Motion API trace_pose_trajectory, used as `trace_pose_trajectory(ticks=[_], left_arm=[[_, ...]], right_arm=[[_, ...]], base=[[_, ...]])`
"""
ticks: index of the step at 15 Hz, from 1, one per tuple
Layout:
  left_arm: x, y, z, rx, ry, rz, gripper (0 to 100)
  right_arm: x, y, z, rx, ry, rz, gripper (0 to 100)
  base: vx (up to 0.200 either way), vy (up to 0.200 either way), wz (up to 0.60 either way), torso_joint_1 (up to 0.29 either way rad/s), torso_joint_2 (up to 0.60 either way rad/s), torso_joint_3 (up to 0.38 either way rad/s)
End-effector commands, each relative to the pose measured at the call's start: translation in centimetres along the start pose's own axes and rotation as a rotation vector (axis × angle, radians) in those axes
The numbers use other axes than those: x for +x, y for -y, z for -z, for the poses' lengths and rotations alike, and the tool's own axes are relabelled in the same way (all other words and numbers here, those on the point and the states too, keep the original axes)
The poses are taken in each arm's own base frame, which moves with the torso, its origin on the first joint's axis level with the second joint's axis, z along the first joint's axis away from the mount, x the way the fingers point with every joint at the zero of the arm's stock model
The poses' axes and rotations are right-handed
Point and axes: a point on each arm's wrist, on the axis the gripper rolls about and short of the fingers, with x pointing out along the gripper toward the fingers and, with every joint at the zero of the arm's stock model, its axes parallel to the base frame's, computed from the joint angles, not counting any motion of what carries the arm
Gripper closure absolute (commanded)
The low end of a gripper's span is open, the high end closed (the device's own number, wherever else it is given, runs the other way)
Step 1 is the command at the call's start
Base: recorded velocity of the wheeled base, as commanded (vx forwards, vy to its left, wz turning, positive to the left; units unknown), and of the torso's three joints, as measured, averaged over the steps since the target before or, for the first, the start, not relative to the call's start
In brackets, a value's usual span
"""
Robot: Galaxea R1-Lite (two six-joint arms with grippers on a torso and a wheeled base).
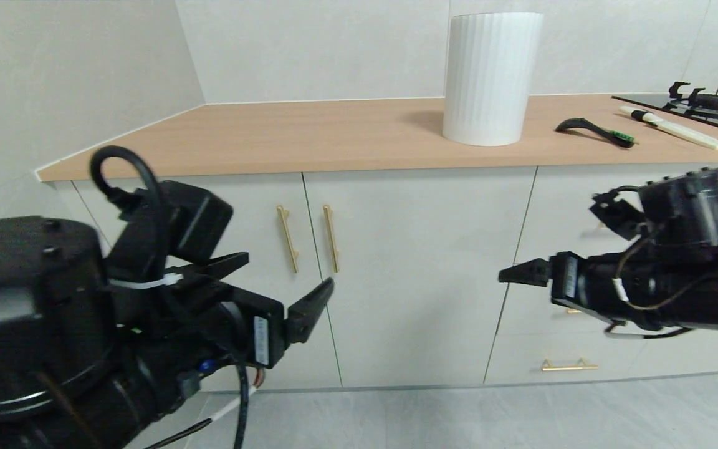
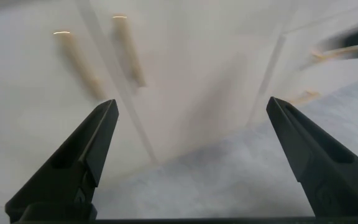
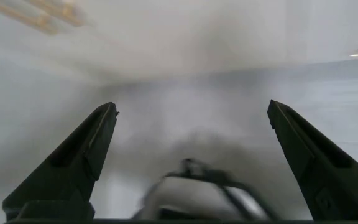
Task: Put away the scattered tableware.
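On the wooden countertop (image 1: 309,134) stands a tall white ribbed holder (image 1: 488,78). To its right lie a black utensil with a green tip (image 1: 594,131) and a long cream-coloured utensil (image 1: 670,126). Both arms hang below the counter, in front of the cabinet doors. My left gripper (image 1: 284,284) (image 2: 191,102) is open and empty, facing the doors with the gold handles (image 1: 309,238) (image 2: 128,50). Farther right, my right gripper (image 1: 518,274) (image 3: 191,106) is also open with nothing between its fingers, pointing toward the left.
A black gas hob (image 1: 705,103) sits at the counter's far right. White cabinet doors and a drawer with a gold handle (image 1: 569,365) are below the counter. Grey floor (image 1: 459,415) runs along the base. Walls close the counter's back and left side.
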Motion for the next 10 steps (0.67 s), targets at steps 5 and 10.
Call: trace_pose_trajectory(ticks=[5,10], left_arm=[[-14.1,-9.4,6.9,-0.014,0.113,-0.355,0],[-18.1,-9.5,10.4,-0.071,0.197,-0.573,0]], right_arm=[[-20.1,5.5,5.3,-0.125,0.46,0.312,0],[-25.8,5.7,10.6,-0.067,0.616,0.421,0]], base=[[0.0,0.0,0.0,0.0,0.0,0.0],[0.0,0.0,0.0,0.0,0.0,0.0]])
